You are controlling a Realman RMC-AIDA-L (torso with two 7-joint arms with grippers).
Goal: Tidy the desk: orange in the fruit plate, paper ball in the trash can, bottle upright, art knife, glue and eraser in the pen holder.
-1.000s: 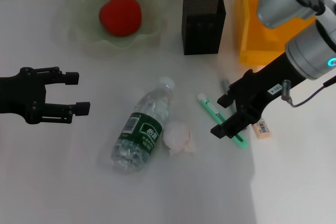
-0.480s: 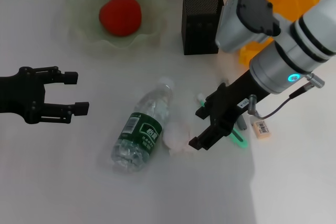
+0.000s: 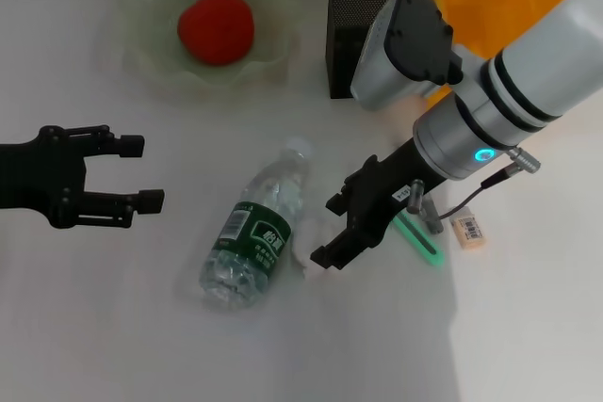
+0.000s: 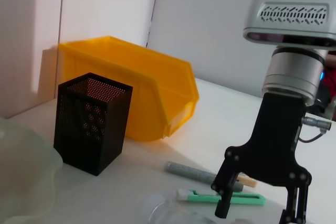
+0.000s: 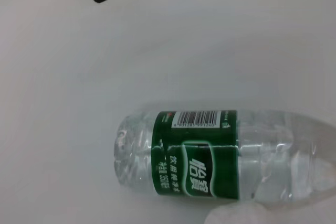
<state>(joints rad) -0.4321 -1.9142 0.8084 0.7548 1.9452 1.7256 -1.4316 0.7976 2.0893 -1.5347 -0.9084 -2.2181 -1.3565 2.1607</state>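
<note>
While the right gripper [image 3: 336, 229] hung with its fingers spread apart, apparently over the mostly hidden crumpled white paper ball [image 3: 303, 253], the clear green-labelled plastic bottle [image 3: 256, 231] lay flat alongside; the left gripper [image 3: 122, 172] waited wide, holding nothing.

one bottle [image 3: 254, 238], one orange [image 3: 216, 26], one eraser [image 3: 469, 230]

A plain white surface [image 3: 113, 327] fills the head view, evenly lit with soft shadows. Behind it, the left wrist view shows a pale wall [image 4: 210, 19] with vertical panel seams.
</note>
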